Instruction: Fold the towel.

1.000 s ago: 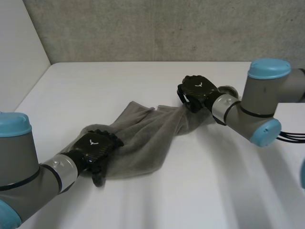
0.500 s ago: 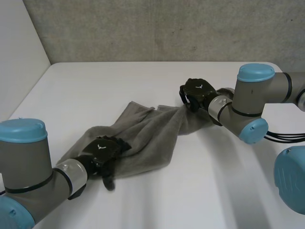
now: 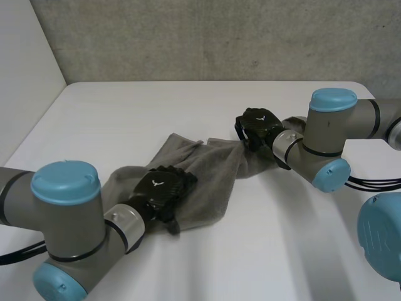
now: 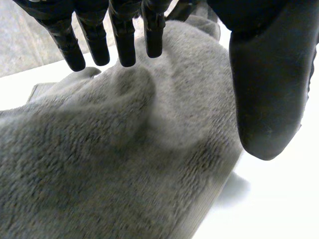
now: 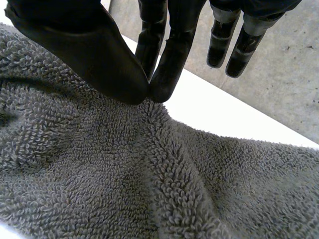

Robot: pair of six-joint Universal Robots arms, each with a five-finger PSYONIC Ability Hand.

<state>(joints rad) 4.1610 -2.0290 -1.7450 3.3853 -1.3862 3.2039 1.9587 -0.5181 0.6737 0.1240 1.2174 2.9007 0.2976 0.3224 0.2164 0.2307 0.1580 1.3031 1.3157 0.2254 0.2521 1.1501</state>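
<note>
A grey looped-terry towel (image 3: 207,168) lies rumpled on the white desk (image 3: 125,119). The left hand (image 3: 164,188) hangs over its near edge, fingers straight, thumb apart — the right hand (image 3: 258,124) pinches its far end against the thumb.

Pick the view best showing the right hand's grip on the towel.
Right wrist view: the right hand pinches a towel ridge between thumb and fingers. The head view gives the hand's back at the towel's end; the left wrist view, the left hand over towel.
</note>
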